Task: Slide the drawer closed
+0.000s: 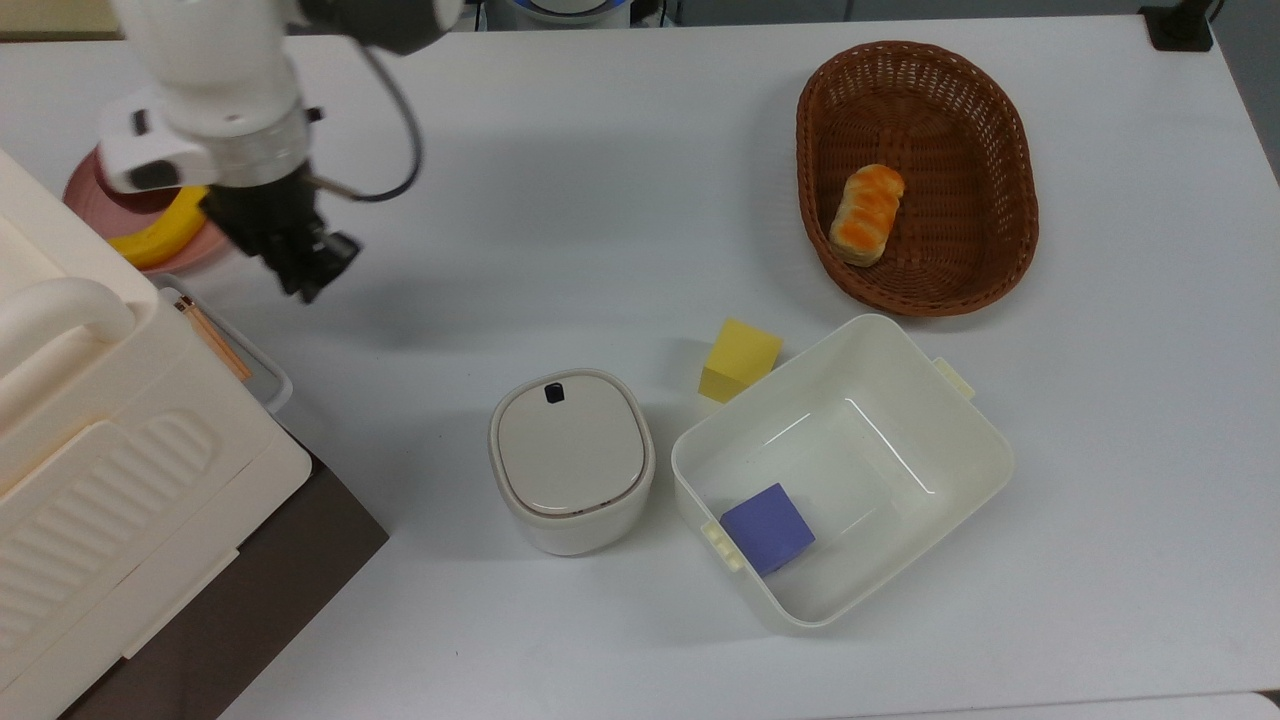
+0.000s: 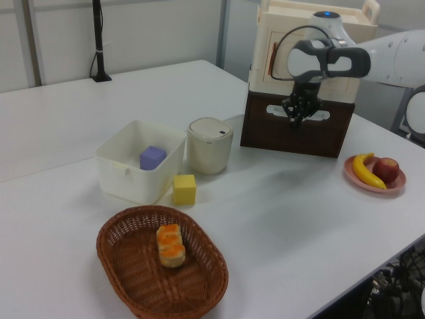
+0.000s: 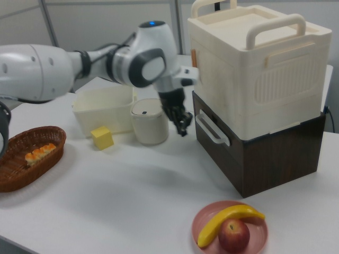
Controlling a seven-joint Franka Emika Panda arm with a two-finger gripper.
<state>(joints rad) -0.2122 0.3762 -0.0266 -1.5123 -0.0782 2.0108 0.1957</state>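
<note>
From the right view I note a plate [image 3: 233, 227] of fruit nearest. Behind it, the drawer [image 3: 233, 151] sits pushed flush into the dark cabinet [image 3: 280, 153] under the cream box [image 3: 254, 63]. My gripper [image 3: 183, 127] hangs just off the white handle [image 3: 211, 128], apart from it and empty; its opening I cannot tell.

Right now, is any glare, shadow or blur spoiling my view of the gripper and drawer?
Top view: even light, the arm's soft shadow on the table, the gripper slightly smeared. Left view: the dark gripper blends into the brown drawer front. Right view: the gripper stands distinct beside the drawer's white handle.
</note>
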